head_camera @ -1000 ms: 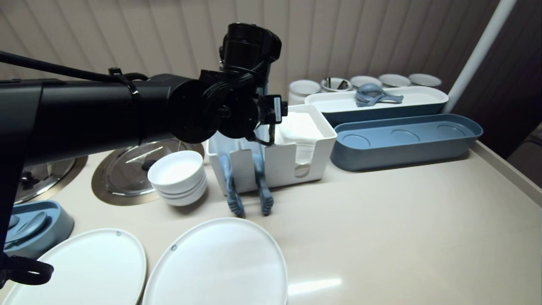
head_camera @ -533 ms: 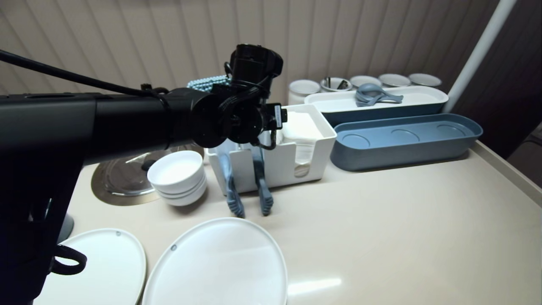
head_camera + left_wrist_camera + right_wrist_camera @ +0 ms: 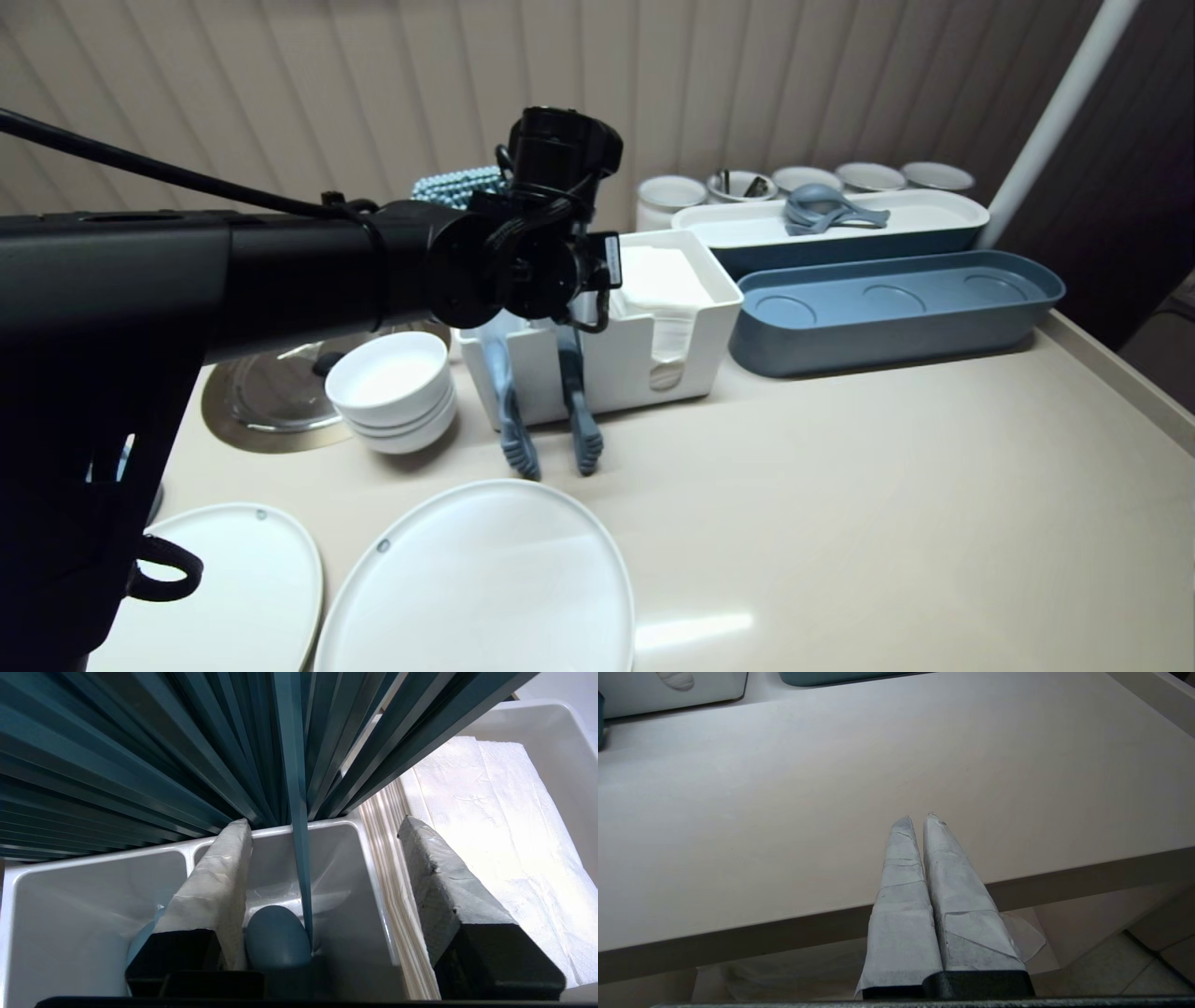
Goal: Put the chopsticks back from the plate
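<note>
Since a second ago, the left arm [image 3: 280, 271] has come down and in over the box [image 3: 616, 373]. Nothing on the table [image 3: 887, 485] has shifted.

Left gripper [image 3: 323, 826]: I see the fingers apart, pointing down into the box's compartment on either side of the rounded hinge end of the tongs [image 3: 576, 411]. One finger [image 3: 219, 872] lies just beside that end. The other stands apart from it, over the divider. No grip yet.

Tongs: hinge end inside the box, legs leaning out over its front wall, tips on the table toward 6 o'clock, just short of the plate [image 3: 485, 579]. Napkins [image 3: 663, 280] lie at 3 o'clock of the tongs, bowls [image 3: 392, 383] at 9 o'clock of the box.

Right gripper [image 3: 917, 819]: fingers closed on nothing, parked off the table's near edge.

Step in hand, as I judge it: taking hold of the thin blue stick that stands between the fingers. The next move calls for centring that stick between the fingers and closing until both bear on it. A straight lift should then bring the stick up out of the compartment.
</note>
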`<state>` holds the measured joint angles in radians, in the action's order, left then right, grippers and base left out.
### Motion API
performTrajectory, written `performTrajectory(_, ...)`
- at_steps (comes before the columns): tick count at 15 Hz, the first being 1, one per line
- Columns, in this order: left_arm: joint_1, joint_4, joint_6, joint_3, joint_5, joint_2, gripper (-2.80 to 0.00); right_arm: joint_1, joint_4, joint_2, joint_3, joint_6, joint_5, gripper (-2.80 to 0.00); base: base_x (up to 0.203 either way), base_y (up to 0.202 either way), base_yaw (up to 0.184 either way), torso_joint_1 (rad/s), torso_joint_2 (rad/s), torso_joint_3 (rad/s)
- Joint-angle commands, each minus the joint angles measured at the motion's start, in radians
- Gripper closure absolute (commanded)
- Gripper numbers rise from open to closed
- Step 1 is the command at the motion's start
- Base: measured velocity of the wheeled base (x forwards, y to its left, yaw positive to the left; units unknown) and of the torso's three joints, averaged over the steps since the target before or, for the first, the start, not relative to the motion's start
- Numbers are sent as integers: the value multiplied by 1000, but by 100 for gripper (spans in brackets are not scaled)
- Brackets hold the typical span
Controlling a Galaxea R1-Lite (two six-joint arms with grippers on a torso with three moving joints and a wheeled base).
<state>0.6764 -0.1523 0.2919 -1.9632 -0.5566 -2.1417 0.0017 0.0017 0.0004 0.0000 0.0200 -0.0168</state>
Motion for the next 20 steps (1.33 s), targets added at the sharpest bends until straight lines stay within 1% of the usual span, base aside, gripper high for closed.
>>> performTrajectory(1, -8, -1, 2, 0, -6, 5, 0, 0, 0, 1, 0, 0, 0, 0, 0, 0, 0, 0, 0, 0)
performTrajectory(5, -41, -1, 1, -2, 0, 8, 0, 0, 0, 1, 0, 0, 0, 0, 0, 0, 0, 0, 0, 0)
performTrajectory(9, -43, -3, 1, 0, 1, 5, 0, 1, 0, 0, 0, 0, 0, 0, 0, 0, 0, 0, 0, 0)
performTrajectory(13, -39, -4, 2, 2, 3, 66, 0, 0, 0, 0, 0, 0, 0, 0, 0, 0, 0, 0, 0, 0)
performTrajectory(16, -14, -11, 13, 18, 3, 155, 0, 0, 0, 0, 0, 0, 0, 0, 0, 0, 0, 0, 0, 0)
performTrajectory(20, -2, -7, 17, 29, -5, 195, 0, 0, 0, 0, 0, 0, 0, 0, 0, 0, 0, 0, 0, 0)
